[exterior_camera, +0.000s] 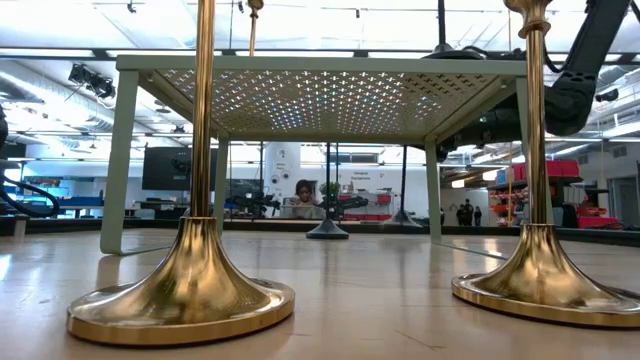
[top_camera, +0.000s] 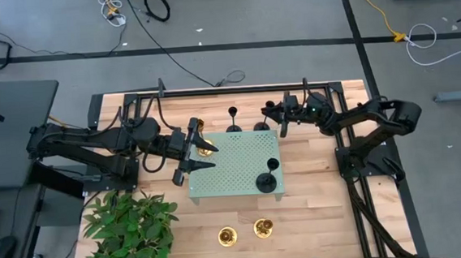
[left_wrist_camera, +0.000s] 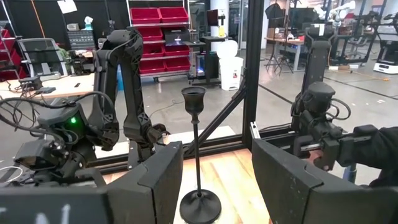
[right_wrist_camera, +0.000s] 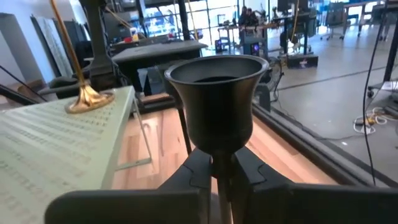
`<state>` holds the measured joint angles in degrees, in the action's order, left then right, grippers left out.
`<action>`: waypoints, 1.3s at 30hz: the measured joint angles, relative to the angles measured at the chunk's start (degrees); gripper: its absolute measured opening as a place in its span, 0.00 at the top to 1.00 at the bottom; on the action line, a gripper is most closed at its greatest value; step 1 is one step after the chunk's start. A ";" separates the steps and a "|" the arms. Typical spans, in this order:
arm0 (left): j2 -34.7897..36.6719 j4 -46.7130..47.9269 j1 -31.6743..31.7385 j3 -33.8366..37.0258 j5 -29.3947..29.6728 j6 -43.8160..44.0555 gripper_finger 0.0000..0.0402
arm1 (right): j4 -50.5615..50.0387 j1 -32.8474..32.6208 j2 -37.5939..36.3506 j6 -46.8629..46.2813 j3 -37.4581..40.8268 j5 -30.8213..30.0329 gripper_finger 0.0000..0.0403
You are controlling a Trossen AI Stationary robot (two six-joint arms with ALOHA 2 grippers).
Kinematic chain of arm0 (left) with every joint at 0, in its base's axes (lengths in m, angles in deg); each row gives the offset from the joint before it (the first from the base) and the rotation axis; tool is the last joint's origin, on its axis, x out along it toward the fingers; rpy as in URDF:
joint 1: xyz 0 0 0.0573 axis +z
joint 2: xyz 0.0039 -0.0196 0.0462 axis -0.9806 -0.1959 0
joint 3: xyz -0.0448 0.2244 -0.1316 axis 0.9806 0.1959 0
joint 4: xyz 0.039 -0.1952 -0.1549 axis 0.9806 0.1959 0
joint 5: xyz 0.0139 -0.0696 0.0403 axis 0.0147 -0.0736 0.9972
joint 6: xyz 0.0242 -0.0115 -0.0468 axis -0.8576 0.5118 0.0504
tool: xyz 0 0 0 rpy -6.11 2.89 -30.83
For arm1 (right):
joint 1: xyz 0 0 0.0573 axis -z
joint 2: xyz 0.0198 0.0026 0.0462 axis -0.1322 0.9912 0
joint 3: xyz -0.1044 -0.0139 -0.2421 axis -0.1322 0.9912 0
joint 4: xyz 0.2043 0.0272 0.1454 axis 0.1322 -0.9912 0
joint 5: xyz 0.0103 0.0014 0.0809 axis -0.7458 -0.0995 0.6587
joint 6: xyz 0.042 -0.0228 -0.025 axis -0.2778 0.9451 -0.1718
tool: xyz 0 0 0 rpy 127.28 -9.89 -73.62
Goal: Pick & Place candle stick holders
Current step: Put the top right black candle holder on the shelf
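Observation:
My right gripper (top_camera: 273,115) is behind the pale green tray's (top_camera: 225,174) far edge, shut on a black candle stick holder (right_wrist_camera: 217,99); the holder's base (top_camera: 260,128) shows beside the tray. My left gripper (top_camera: 189,154) is open at the tray's left edge, beside a gold holder (top_camera: 205,145) standing on the tray's far left corner. A second black holder (top_camera: 234,120) stands on its base on the table behind the tray. A third black holder stands on the tray; it also shows in the left wrist view (left_wrist_camera: 198,155). Two gold holders (top_camera: 227,236) (top_camera: 263,227) stand near the table's near edge. My right gripper pinches the black holder's thin stem (right_wrist_camera: 221,163) just below its cup, between its two fingers (right_wrist_camera: 198,171). The fingers lie across the stem, about level, coming from the table's right side. The holder stands upright; I cannot tell whether its base rests on the table.
The tray stands on thin legs (exterior_camera: 118,160) in the middle of the table. A potted plant (top_camera: 132,229) fills the near left corner. A black frame rail (top_camera: 236,89) runs along the far edge. Bare wood lies to the right of the tray.

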<state>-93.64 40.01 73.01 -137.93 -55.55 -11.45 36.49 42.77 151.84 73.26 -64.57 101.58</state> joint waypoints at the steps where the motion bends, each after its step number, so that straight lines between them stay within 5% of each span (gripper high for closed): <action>1: 0.00 0.01 0.00 0.00 0.01 0.00 0.52 | -0.10 0.00 -0.57 -0.03 0.00 0.02 0.96; 7: 0.00 -0.01 0.00 0.00 -0.01 0.00 0.52 | -2.30 0.00 -6.79 -0.69 -0.09 0.04 0.96; 15: 0.00 -0.01 -0.01 0.00 -0.01 0.00 0.52 | -29.74 -0.25 -16.54 1.23 -10.50 -3.27 0.96; 21: 0.00 0.01 -0.02 0.00 -0.01 0.01 0.52 | -38.48 -1.65 -20.63 1.98 -19.03 -3.36 0.96; 31: 0.00 0.05 -0.02 0.00 0.01 0.02 0.52 | -62.12 -7.53 -23.09 5.36 -36.73 -9.21 0.96; 39: 0.00 0.03 -0.01 0.00 0.07 0.01 0.52 | -65.12 -14.20 -23.11 2.33 -44.18 -11.03 0.96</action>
<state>-93.64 40.04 72.99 -137.93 -55.48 -11.44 -28.63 28.57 128.72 75.59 -108.75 90.55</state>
